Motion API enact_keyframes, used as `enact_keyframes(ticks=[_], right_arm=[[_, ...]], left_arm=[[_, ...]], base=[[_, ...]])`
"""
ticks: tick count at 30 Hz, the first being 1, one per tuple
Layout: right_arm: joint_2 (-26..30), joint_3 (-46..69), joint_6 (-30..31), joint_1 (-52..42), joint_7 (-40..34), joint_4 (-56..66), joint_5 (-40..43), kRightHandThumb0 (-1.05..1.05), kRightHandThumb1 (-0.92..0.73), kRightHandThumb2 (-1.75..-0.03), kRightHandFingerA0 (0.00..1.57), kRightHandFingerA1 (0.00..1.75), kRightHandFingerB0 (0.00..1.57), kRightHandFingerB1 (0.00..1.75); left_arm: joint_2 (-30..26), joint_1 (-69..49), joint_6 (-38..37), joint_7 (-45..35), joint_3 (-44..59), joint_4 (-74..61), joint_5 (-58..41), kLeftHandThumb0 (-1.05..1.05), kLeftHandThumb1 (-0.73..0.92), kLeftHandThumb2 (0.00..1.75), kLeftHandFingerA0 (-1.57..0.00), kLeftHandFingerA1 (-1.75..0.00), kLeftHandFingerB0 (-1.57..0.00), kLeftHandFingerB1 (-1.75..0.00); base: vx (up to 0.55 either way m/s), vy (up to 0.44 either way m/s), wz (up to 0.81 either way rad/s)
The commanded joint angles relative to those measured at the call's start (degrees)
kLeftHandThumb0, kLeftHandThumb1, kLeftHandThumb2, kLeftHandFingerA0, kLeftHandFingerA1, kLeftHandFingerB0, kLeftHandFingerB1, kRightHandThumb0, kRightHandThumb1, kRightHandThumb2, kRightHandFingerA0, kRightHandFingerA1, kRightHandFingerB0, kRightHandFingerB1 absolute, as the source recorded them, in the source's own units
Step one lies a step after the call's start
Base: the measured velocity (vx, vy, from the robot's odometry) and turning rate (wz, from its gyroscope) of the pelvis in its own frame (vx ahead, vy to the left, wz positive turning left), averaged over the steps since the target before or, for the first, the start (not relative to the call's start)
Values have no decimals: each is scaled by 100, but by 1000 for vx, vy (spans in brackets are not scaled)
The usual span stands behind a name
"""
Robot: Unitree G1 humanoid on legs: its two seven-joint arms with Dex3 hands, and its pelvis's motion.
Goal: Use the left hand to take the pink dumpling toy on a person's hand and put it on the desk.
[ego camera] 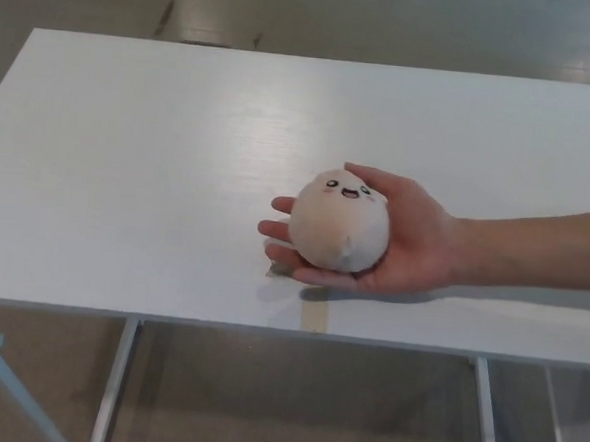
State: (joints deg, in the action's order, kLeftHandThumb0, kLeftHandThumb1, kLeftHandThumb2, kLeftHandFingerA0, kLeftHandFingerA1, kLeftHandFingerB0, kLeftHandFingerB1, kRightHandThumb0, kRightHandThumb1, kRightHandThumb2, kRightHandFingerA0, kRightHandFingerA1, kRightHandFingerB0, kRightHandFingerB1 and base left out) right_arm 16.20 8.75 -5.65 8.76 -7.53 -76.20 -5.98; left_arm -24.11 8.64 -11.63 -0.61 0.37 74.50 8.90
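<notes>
- The pink dumpling toy (339, 231) sits in a person's hand (404, 243), palm up, just above the white worktop (129, 151), near its front edge and a little right of centre
- The toy is roundish, with no clear long axis, its face turned up toward me
- Neither my left hand nor my right hand shows (so I cannot say whether either is released or clenched)
- The person's arm comes in from the right, so I judge the toy's left side is open for my left hand's approach

A person's open hand (404, 243) holds the pink dumpling toy (338, 231) in its palm above the white desk (128, 171).
</notes>
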Motion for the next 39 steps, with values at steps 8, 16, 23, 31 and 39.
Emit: enact_keyframes(ticks=[8, 16, 23, 31, 39], right_arm=[[-7, -63, 58, 62, 101, -37, -25, -26, -66, -59, 66, 45, 53, 41], [-11, -36, 55, 156, 114, -17, 36, -25, -67, -60, 67, 46, 54, 41], [63, -21, 32, 176, 135, -16, 40, -24, -68, -60, 66, 45, 53, 41], [175, -68, 68, 213, 155, -5, -12, -23, -68, -60, 68, 46, 55, 42], [292, -118, 93, 313, 265, 3, -60, -23, -69, -60, 68, 46, 54, 42]], left_arm=[[-134, 49, -174, -297, 231, -90, -166, -30, 60, 59, -73, -49, -37, -35], [-505, -1082, -966, -1642, 1253, -2152, -1330, -44, 51, 56, -34, -36, -31, -33], [-728, -3069, -1532, -2764, 2126, -5376, -2656, -54, 39, 66, -29, -43, -19, -37], [-516, -4139, -2082, -2770, 3469, -8928, -4482, -57, 38, 67, -27, -47, -16, -37], [-850, -2784, -1845, -1807, 3686, -10010, -4311, -61, 39, 70, -36, -43, -23, -38]], base=[[0, 0, 0], [0, 0, 0], [0, 0, 0], [0, 0, 0], [0, 0, 0]])
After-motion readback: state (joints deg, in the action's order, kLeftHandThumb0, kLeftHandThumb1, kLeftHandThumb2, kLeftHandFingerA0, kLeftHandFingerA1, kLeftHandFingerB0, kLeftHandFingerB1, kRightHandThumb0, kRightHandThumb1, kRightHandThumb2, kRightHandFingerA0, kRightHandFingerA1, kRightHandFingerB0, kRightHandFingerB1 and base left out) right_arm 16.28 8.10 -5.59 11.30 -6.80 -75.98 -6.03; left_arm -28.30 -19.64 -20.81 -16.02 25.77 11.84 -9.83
